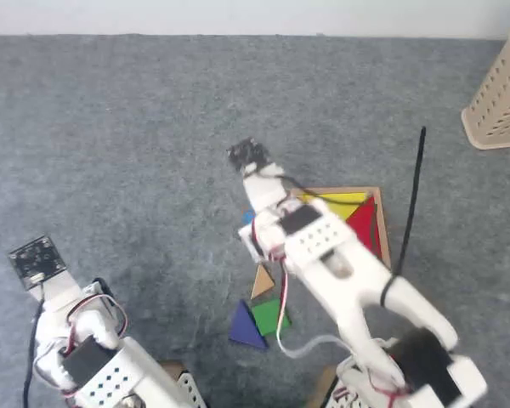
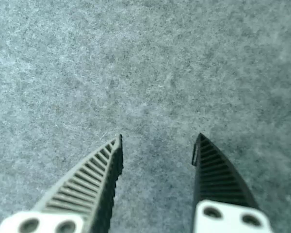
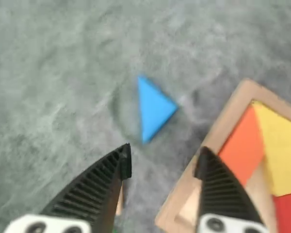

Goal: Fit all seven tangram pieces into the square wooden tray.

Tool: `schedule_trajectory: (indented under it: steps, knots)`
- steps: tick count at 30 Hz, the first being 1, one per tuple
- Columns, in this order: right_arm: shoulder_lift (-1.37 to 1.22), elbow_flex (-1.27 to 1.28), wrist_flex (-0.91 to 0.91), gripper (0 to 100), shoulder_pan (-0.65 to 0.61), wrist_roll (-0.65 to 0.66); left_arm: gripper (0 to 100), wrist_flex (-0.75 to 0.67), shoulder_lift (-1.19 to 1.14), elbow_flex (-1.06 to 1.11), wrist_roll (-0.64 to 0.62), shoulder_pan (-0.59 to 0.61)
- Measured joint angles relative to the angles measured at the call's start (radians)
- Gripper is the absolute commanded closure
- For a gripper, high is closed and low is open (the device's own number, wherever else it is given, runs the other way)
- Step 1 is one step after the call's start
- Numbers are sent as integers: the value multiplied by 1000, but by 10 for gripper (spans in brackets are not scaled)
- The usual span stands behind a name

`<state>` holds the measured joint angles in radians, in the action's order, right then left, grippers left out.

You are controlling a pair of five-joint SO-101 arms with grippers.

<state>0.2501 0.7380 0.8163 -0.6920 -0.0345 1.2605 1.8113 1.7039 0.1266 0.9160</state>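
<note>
Right claw (image 3: 165, 154) is spread wide, holding nothing. Blue triangle (image 3: 155, 109) sits on the carpet (image 3: 48, 73) just past its tips, right next to the wooden tray (image 3: 230, 109). Left claw (image 2: 159, 141) is open and empty too, over carpet.

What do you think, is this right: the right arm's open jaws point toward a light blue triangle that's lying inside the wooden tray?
Not quite. The light blue triangle lies on the grey carpet just outside the wooden tray, near its corner, as the right wrist view shows. The right arm's open jaws do point toward it.
</note>
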Motion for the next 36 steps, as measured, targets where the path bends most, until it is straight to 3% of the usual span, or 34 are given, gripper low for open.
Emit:
schedule_trajectory:
  steps: [6,12,23,29,36]
  knots:
    - [115,167,-51,839,-17,-15,775,0,0,0,0,0]
    - [104,184,-21,796,-107,-222,775,0,0,0,0,0]
    - [-43,152,-15,796,-190,-399,775,0,0,0,0,0]
    - [-81,127,-15,802,-190,-414,775,0,0,0,0,0]
    - [-140,81,-14,890,-186,-416,775,0,0,0,0,0]
